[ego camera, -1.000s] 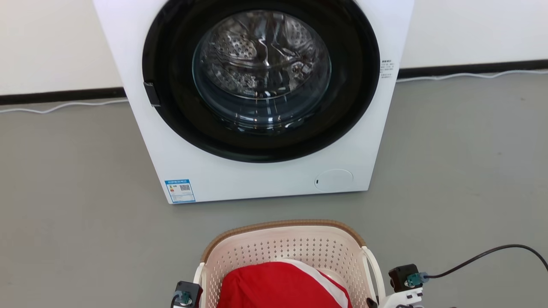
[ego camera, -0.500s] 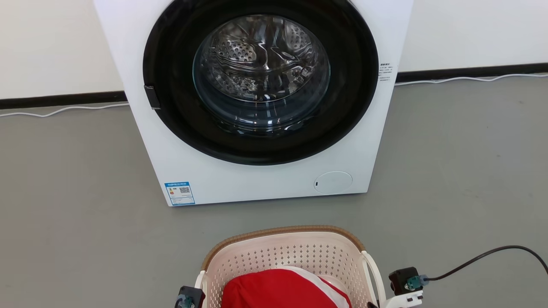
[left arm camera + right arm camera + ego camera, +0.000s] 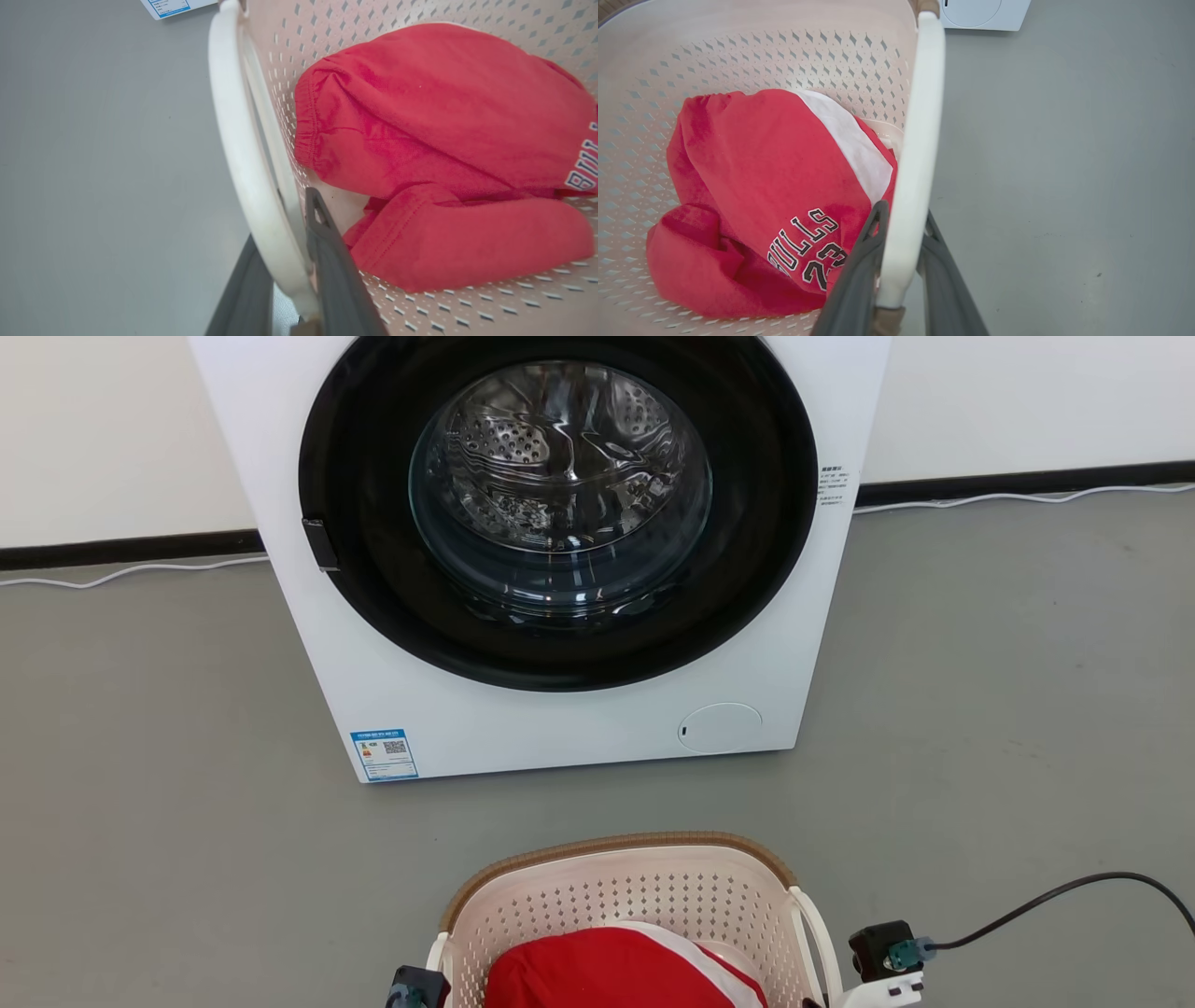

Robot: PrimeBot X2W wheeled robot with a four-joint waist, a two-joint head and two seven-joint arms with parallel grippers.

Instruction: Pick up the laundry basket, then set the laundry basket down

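- Bottom centre of the head view, before the washer [image 3: 560, 728], is the laundry basket [image 3: 616, 887], a red garment [image 3: 420, 116] inside.
- Looks light and stiff, though the smooth plastic may slip.
- Both sides are pinched shut: left gripper [image 3: 285, 224] on left handle [image 3: 233, 140], right gripper [image 3: 903, 214] on right handle [image 3: 920, 116].

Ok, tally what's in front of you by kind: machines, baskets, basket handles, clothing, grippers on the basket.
Washing machine: 1
Laundry basket: 1
Basket handles: 2, left handle, right handle
Red clothing bundle: 1, separate pieces cannot be told
Grippers: 2, left gripper, right gripper, each shut on its handle
Total: 7
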